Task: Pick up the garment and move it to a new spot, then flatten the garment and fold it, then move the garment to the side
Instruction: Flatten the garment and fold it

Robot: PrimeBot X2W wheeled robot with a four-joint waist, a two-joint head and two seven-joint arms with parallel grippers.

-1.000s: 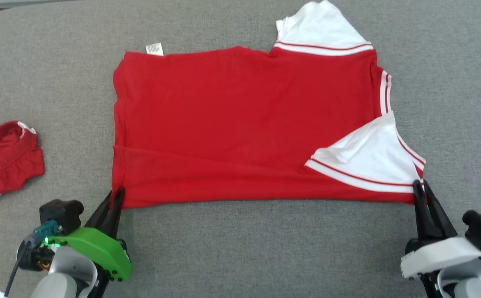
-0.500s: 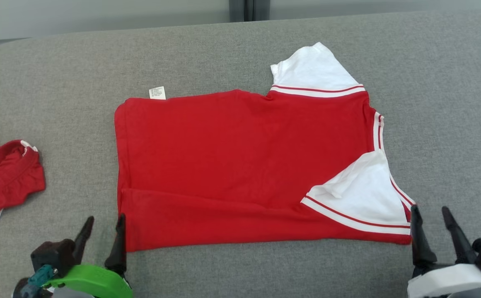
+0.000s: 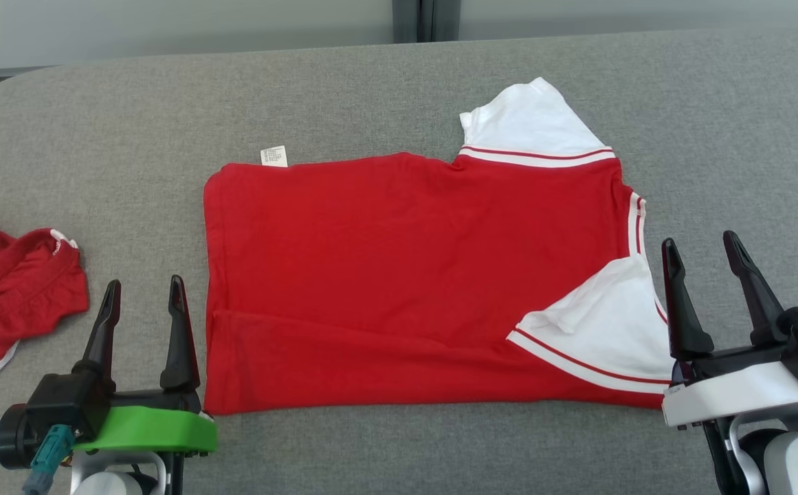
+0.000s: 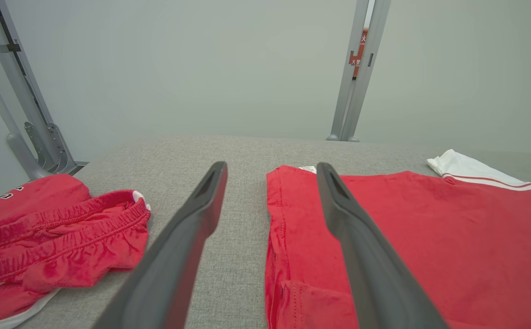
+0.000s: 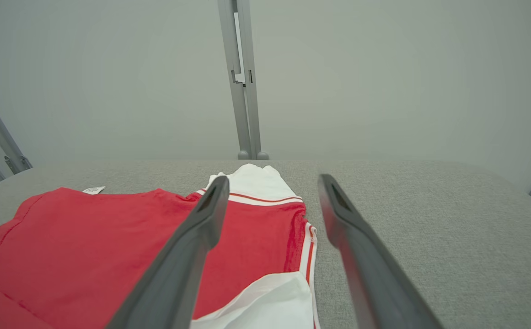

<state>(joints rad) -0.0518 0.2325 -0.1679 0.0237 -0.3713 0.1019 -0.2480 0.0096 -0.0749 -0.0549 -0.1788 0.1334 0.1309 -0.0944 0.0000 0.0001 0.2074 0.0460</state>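
One shirt (image 3: pixel 405 275) lies between wide-spread, empty left hand (image 3: pixel 145 283) and right hand (image 3: pixel 699 240); one crumpled garment (image 3: pixel 20 289) aside.

Red/white tee (image 3: pixel 405 275), flat, near edge folded

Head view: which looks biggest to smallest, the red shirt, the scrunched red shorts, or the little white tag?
1. Red shirt.
2. Red shorts, though the picture's edge cuts them off.
3. White tag, by far smallest.
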